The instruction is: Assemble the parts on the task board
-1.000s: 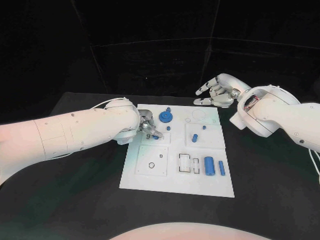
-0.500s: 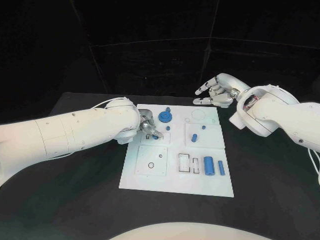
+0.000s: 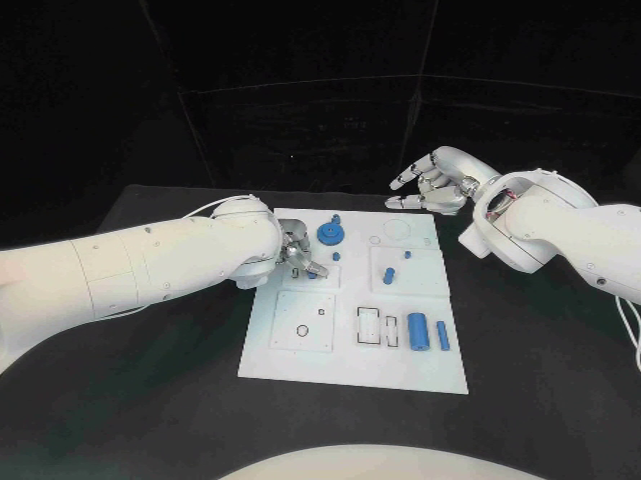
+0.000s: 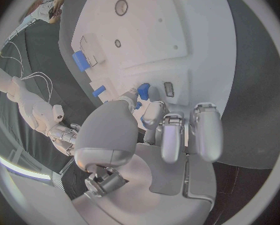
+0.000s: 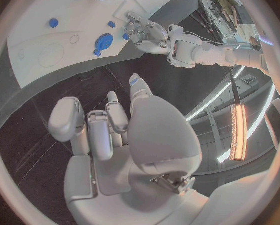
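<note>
Left hand (image 3: 297, 255) sits over the left edge of the task board (image 3: 352, 372), about halfway between its near and far edges. Its fingertips (image 4: 141, 92) hover above a small blue part (image 4: 143, 90) on the board; the wrist view shows the piece on the white plate beside a small rectangular slot (image 4: 168, 89).

Right hand (image 3: 433, 186) hovers off the board, past its far right corner over the black table (image 3: 147, 400), holding nothing; fingers are loosely curled and apart.

On the board: a blue gear-shaped part (image 3: 333, 236) with a short blue peg (image 3: 336, 219) just behind it near the far edge, a small blue stud (image 3: 336, 256) beside the left hand, a short blue pin (image 3: 389, 275) and a tiny blue dot (image 3: 408, 254) in the middle right. Toward the near right corner, a thick blue cylinder (image 3: 418, 327) and a thinner blue rod (image 3: 443, 336) lie side by side, just beside each other.
</note>
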Controlling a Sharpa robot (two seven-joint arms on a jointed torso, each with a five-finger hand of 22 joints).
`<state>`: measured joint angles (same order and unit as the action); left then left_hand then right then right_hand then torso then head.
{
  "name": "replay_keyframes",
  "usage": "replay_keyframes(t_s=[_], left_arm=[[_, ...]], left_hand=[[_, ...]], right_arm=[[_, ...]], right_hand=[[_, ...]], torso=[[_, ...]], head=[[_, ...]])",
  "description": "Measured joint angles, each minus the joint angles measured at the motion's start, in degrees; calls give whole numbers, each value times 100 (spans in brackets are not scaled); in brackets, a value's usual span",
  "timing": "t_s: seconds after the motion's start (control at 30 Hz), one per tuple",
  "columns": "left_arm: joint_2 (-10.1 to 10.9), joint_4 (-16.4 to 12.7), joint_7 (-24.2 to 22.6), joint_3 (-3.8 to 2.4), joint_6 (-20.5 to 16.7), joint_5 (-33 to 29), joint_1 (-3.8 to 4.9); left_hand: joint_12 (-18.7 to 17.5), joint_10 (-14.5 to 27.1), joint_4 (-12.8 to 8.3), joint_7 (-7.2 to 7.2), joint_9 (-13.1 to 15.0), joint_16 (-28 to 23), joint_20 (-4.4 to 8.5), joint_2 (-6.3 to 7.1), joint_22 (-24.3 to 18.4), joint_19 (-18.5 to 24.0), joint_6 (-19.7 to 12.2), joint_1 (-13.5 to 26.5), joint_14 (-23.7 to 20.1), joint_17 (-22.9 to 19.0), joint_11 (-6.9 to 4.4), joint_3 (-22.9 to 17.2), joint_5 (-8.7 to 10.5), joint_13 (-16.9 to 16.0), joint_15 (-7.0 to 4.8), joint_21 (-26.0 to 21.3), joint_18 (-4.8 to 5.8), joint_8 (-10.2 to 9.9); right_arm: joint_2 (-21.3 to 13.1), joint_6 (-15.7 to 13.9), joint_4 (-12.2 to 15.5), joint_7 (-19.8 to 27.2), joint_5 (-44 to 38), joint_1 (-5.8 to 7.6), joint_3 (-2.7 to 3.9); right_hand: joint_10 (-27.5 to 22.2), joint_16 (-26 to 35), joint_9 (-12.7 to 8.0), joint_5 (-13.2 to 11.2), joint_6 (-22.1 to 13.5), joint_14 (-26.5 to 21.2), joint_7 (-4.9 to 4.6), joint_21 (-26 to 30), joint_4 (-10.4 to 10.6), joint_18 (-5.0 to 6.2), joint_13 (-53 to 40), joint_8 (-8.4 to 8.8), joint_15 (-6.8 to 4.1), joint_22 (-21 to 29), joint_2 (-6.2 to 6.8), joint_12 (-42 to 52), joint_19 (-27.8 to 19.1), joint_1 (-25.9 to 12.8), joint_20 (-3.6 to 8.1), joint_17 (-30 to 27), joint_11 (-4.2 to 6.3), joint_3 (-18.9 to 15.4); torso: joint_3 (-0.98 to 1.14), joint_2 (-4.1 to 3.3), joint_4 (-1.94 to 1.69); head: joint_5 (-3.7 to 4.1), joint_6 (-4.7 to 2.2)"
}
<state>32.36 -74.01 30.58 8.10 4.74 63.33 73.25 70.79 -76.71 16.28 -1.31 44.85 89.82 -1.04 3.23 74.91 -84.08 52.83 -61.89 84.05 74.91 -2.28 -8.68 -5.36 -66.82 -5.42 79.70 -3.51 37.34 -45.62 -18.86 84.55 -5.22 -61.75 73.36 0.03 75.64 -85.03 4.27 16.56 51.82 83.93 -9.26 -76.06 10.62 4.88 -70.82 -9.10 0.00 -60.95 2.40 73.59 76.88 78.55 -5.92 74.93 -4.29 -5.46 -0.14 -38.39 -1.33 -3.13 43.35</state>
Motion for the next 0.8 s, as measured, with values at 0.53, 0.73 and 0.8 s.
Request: replay_keyframes(t_s=[0.53,0.73,0.8], left_arm=[[80,-90,0,-53,-8,1,-15],[203,-222,4,-494,-55,1,18],[241,-247,4,-583,-67,2,63]], left_hand=[[51,-18,45,0,30,0,20,-143,4,21,0,222,0,0,-18,561,159,-13,0,20,-1,22],[51,-18,55,0,43,0,20,-161,4,21,0,353,0,0,-18,834,221,21,1,20,-1,22],[51,-18,55,0,43,0,20,-170,4,21,0,361,0,0,-18,844,221,23,1,20,-1,22]], right_arm=[[7,-2,-24,2,3,0,-1],[-5,-3,-59,3,12,0,-1],[-5,-4,-68,3,15,0,-1]], right_hand=[[0,0,-5,-2,0,0,0,0,40,0,-1,0,0,10,-23,0,0,-23,0,-1,0,-40],[0,0,-5,-2,0,0,0,0,40,1,7,0,0,17,-23,0,0,-23,0,-1,0,-40],[0,0,-5,-2,0,0,0,0,40,0,7,0,0,17,-22,0,0,-23,0,-1,0,-40]], torso=[[-4,0,-1],[-5,1,-3],[-5,1,-3]], head=[[29,1],[33,15],[38,16]])
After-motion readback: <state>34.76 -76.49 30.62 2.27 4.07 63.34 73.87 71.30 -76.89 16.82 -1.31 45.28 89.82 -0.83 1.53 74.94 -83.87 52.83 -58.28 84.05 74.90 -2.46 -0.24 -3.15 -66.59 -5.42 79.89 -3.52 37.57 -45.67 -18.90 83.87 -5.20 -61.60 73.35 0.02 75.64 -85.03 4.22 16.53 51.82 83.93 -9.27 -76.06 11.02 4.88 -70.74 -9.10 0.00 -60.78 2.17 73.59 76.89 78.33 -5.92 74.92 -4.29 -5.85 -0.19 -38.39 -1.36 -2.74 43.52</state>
